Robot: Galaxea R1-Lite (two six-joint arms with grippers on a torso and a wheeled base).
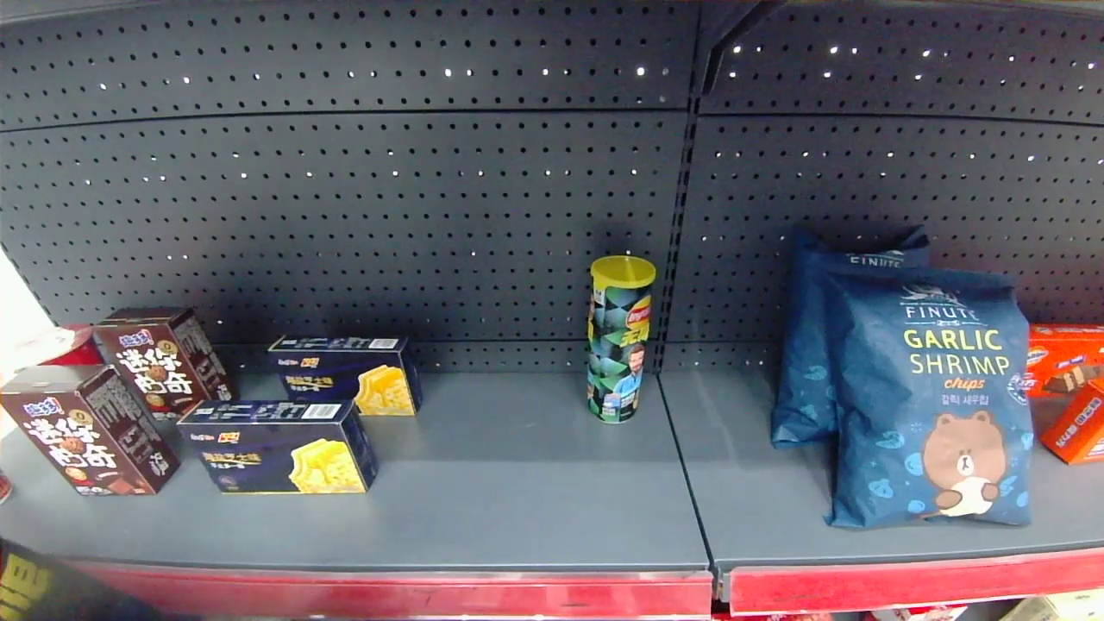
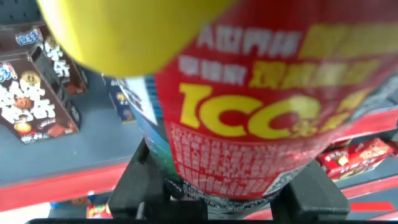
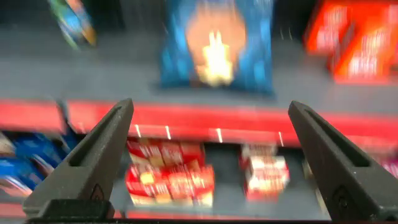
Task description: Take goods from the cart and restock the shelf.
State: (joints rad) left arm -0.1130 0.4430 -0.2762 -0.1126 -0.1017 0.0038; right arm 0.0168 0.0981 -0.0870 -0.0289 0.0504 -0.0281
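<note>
My left gripper (image 2: pixel 227 198) is shut on a chip can (image 2: pixel 249 106) with a red label and a yellow lid, held in front of the shelf's left part. In the head view a dark and yellow corner of that can (image 1: pixel 26 586) shows at the bottom left. A similar can (image 1: pixel 619 341) with a yellow lid stands upright at the back middle of the grey shelf (image 1: pixel 517 492). My right gripper (image 3: pixel 214 168) is open with nothing between its fingers, in front of the shelf's red front edge (image 3: pixel 199 121), below the blue chip bag (image 3: pixel 214 46).
Two brown boxes (image 1: pixel 86 431) and two navy boxes (image 1: pixel 285 448) lie on the shelf's left part. Two blue chip bags (image 1: pixel 931 405) lean at the right, orange boxes (image 1: pixel 1074 388) beyond them. Bare shelf lies around the upright can. A few red packs (image 3: pixel 168 177) lie on the lower shelf.
</note>
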